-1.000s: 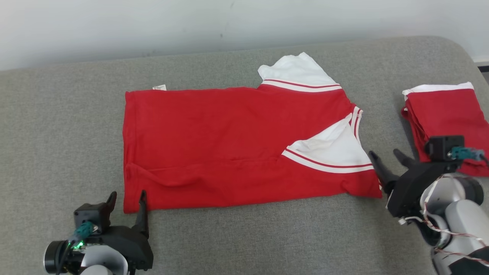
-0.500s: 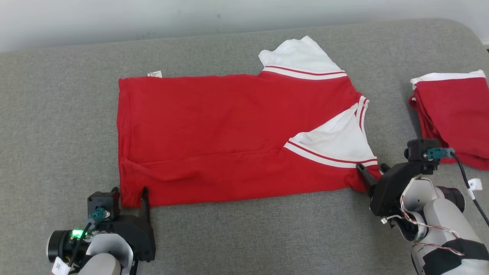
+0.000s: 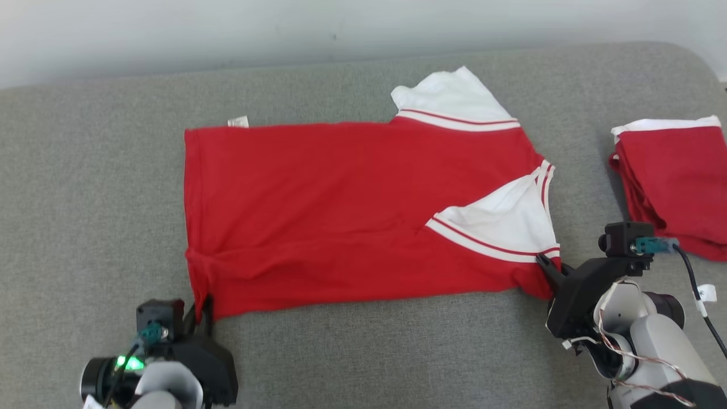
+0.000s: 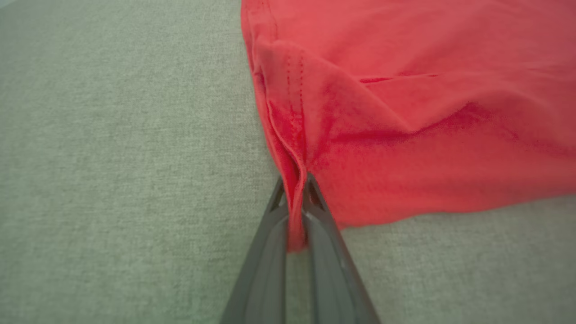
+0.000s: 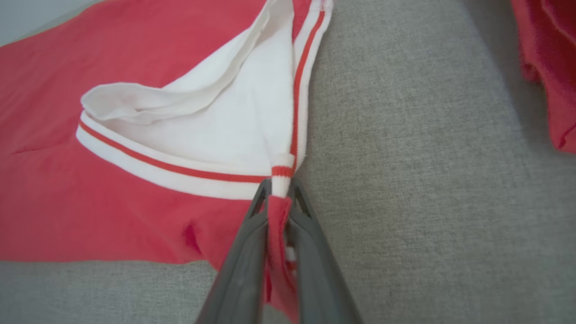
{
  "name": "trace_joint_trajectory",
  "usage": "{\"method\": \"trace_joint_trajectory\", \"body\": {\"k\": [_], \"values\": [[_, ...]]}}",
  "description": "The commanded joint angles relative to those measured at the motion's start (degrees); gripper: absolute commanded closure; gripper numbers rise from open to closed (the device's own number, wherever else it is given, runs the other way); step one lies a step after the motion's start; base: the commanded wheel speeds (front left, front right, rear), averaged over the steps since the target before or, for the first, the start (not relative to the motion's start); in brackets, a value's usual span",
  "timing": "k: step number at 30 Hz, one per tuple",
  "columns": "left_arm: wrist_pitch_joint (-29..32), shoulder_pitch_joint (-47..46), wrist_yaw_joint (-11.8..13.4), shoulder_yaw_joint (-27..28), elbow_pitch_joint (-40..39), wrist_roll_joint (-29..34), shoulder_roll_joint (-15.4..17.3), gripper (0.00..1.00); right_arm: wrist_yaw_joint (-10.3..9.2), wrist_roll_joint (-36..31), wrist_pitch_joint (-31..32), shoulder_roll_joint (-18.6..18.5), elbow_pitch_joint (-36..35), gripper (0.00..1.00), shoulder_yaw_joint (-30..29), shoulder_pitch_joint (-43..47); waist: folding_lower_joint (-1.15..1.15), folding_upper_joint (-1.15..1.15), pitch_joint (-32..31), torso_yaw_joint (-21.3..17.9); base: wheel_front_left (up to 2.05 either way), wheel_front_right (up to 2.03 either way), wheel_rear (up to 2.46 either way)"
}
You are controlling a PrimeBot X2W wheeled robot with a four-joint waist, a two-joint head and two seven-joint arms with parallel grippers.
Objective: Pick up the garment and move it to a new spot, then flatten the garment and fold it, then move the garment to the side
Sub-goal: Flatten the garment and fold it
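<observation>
Red T-shirt (image 3: 341, 210) with white sleeves, spread flat across the middle of the grey fabric-covered surface (image 3: 85, 187), hem toward the left end, shoulders toward the right. Far sleeve sticking out toward the back edge. Near sleeve folded in over the red body, white with red-striped trim. Small white label (image 3: 238, 121) poking out at the far hem corner.

Left gripper (image 3: 203, 304) at the near hem corner, right gripper (image 3: 546, 266) at the near shoulder corner, beside the striped trim. From the head, the whole layout, but fingertips half buried in cloth and too small to judge the grip.

Along the left wrist: fingers (image 4: 265, 252) pressed together on a ridge of red hem, stitching plain to see, cloth puckered and drawn in toward the tips. Along the right wrist: fingers (image 5: 243, 265) pinching a bunched strip of red cloth and white striped trim, just below the point where the folded sleeve's edges meet. Sleeve opening gaping slightly beyond.

Second red garment (image 3: 676, 187), folded, white edge at its back, near the right end of the surface, well apart from the T-shirt. A red sliver of it also in the upper right corner of the right wrist view. Pale wall (image 3: 227, 34) behind the back edge.
</observation>
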Motion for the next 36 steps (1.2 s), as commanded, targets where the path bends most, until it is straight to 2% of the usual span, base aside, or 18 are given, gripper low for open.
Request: {"method": "trace_joint_trajectory", "body": {"k": [1, 9, 15, 21, 22, 23, 24, 25, 26, 32, 36], "values": [[0.0, 2.5, 0.1, -0.3, -0.5, -0.1, 0.8, 1.00, 0.00, 0.8, 0.1, -0.6, -2.4, 1.00, -0.3, 2.0, 0.00, 0.00, -1.5, -0.4, 0.00, 0.00, 0.00], [1.1, 8.2, 2.1, -0.2, -7.7, -0.6, 2.6, 1.00, 0.00, 1.1, 3.2, -1.3, -13.0, 1.00, -3.1, 10.6, 0.00, 0.00, -4.3, -0.9, 0.00, 0.00, 0.00], [3.5, 14.4, 4.2, -0.9, -14.6, -1.0, 3.7, 1.00, 0.00, -0.3, 5.9, 1.4, -19.9, 1.00, -7.4, 17.7, 0.00, 0.00, -5.6, -1.3, 0.00, 0.00, 0.00], [5.0, 19.6, 6.5, -0.8, -18.8, -1.8, 4.3, 1.00, 0.00, -2.2, 7.3, 3.9, -22.7, 1.00, -9.1, 22.5, 0.00, 0.00, -6.3, -1.4, 0.00, 0.00, 0.00], [5.2, 20.2, 6.7, -0.9, -19.1, -1.9, 4.3, 0.89, 0.00, -2.2, 7.4, 4.3, -22.7, 1.00, -9.0, 23.0, 0.00, 0.00, -6.4, -1.3, 0.00, 0.00, 0.00], [5.2, 20.7, 6.7, -1.0, -19.3, -1.9, 4.4, 0.53, 0.00, -2.5, 7.2, 4.5, -22.6, 1.00, -8.9, 23.4, 0.00, 0.00, -6.5, -1.3, 0.00, 0.00, 0.00], [5.2, 21.0, 6.8, -1.1, -19.4, -2.1, 4.4, 0.00, 0.00, -2.7, 6.9, 4.7, -22.4, 1.00, -8.9, 23.7, 0.00, 0.00, -6.6, -1.3, 0.00, 0.00, 0.00], [5.3, 21.4, 6.9, -1.2, -19.2, -2.2, 4.4, 0.00, 0.00, -2.8, 6.9, 4.9, -21.9, 0.58, -8.9, 24.1, 0.00, 0.00, -6.7, -1.2, 0.00, 0.00, 0.00], [5.2, 21.7, 7.0, -1.3, -19.0, -2.1, 4.4, 0.00, 0.00, -3.5, 6.7, 5.0, -21.5, 0.00, -8.7, 24.4, 0.00, 0.00, -6.9, -1.2, 0.00, 0.00, 0.00], [3.8, 22.7, 8.0, -0.4, -19.3, -2.7, 4.0, 0.00, 0.00, -4.3, 5.0, 4.4, -20.8, 0.00, -8.5, 22.5, 0.00, 0.00, -7.5, -1.0, 0.00, 0.00, 0.00], [3.4, 21.5, 7.6, 1.2, -21.0, -3.4, 5.6, 0.00, 0.00, -3.6, 5.6, 2.9, -22.2, 0.00, -8.4, 19.4, 0.00, 0.00, -7.4, -0.8, 0.00, 0.00, 0.00]]}}
